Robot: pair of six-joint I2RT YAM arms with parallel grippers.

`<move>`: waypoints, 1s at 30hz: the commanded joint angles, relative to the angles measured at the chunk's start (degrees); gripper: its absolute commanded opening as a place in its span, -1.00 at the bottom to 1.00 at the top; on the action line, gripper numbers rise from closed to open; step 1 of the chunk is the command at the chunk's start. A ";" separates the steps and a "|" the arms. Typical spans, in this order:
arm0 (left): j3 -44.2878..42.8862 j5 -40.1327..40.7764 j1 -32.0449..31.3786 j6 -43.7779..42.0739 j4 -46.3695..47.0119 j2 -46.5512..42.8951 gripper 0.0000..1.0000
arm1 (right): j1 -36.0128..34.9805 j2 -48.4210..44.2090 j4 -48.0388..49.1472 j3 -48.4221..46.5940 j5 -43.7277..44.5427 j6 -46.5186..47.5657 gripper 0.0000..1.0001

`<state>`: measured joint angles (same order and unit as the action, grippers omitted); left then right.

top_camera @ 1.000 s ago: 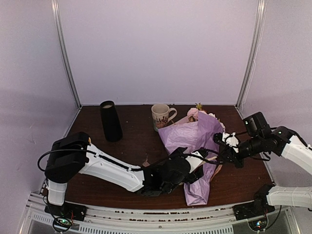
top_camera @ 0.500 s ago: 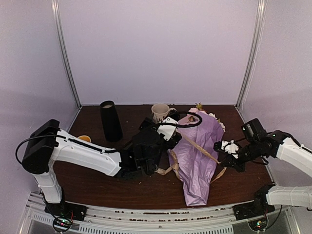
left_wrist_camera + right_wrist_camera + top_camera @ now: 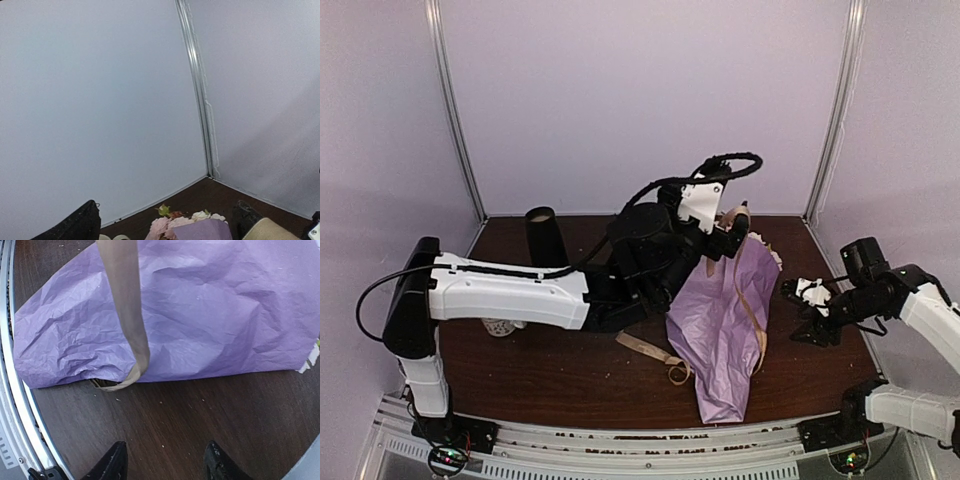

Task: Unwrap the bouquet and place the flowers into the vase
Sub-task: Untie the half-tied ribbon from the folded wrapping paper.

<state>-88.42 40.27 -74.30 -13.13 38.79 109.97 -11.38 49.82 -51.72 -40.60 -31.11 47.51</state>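
Now | left gripper released, partly cropped | right gripper released | flowers mostly hidden

the bouquet's crinkled lilac paper lies on the dark worktop. a tan ribbon hangs across it. the right tool hovers with fingertips apart, empty.

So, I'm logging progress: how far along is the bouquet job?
Done: the ribbon is untied, trailing loose over the paper and table. In hand: nothing gripped; both the left tool and right tool are open. Left: the paper wraps the flowers; no stems stand in the vase.
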 commanded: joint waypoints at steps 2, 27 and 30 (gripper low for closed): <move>-13.66 -24.10 -0.63 13.21 -12.52 11.96 0.79 | 13.04 -5.09 -15.99 -6.08 -2.57 15.70 0.05; -44.21 -42.58 -1.03 14.50 -44.36 26.86 0.96 | 43.14 4.61 -41.34 -22.41 -24.08 31.76 0.07; -42.83 -40.52 -0.23 14.22 -44.03 26.86 0.96 | 40.26 -1.85 -41.27 -18.42 -21.60 31.54 0.12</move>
<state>-133.23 -3.64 -75.59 2.11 -7.09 139.55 31.75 54.46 -85.27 -61.71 -51.05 75.40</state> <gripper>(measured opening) 0.978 0.542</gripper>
